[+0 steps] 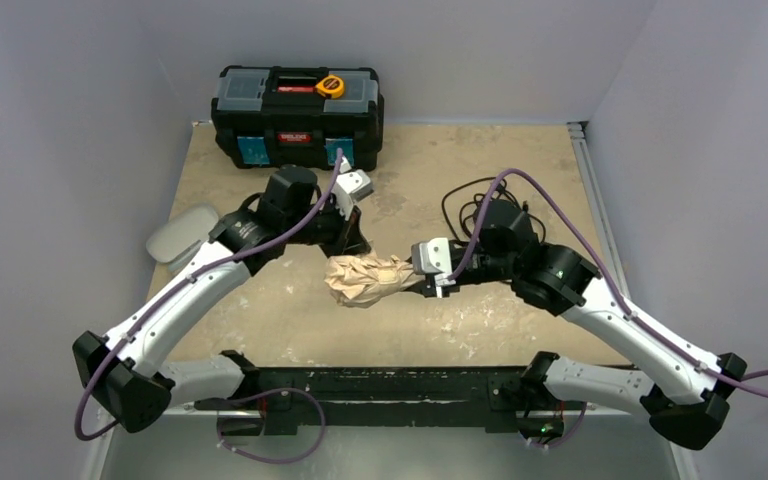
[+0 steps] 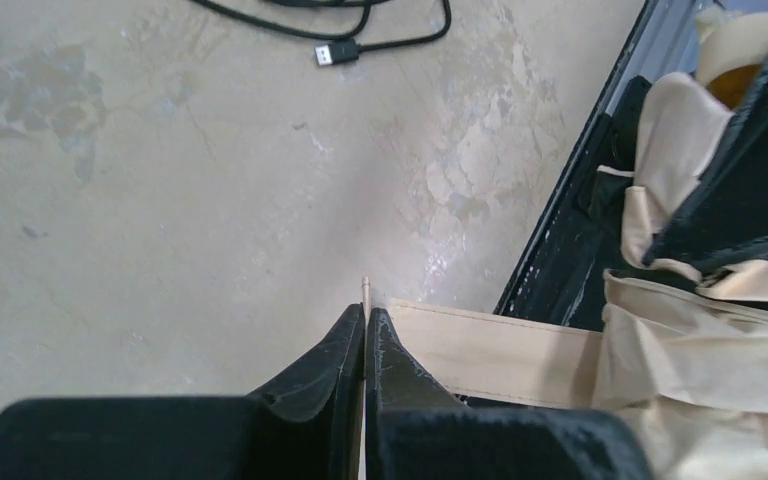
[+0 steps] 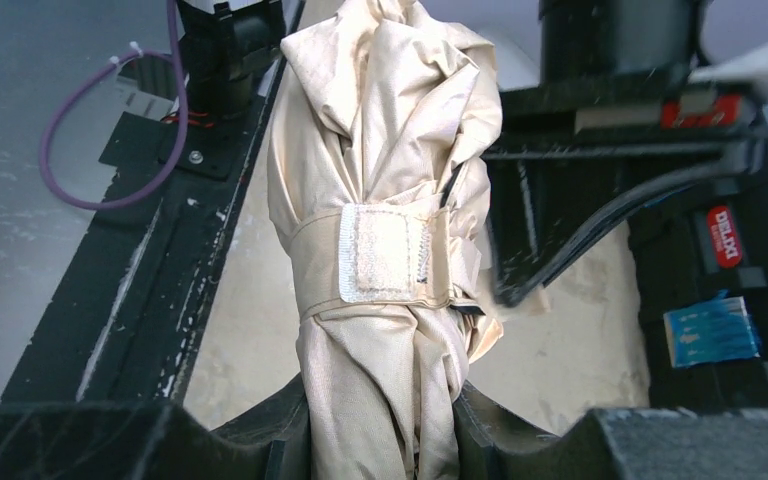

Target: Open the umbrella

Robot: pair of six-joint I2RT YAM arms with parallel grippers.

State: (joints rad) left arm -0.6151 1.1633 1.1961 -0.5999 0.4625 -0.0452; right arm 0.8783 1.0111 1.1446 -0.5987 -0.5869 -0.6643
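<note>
- The umbrella [image 1: 365, 280] is held folded in a crumpled beige bundle above the table [image 1: 260, 320], right in the middle between the two arms.
- Right jaws are clamped around one end of the bundle. Fabric fills the gap between them, and the rest stretches away towards the left arm.
- Left jaws are pressed tight together just beside the bundle, with the tan strap [image 2: 490, 350] pinched edge-on at their tips.
- From that pinch, the strap runs flat back to the fabric.
- A pale fastening patch [image 3: 385, 255] sits on the band around the bundle.
- The black toolbox [image 1: 295, 115] stands at the far edge, well apart.
</note>
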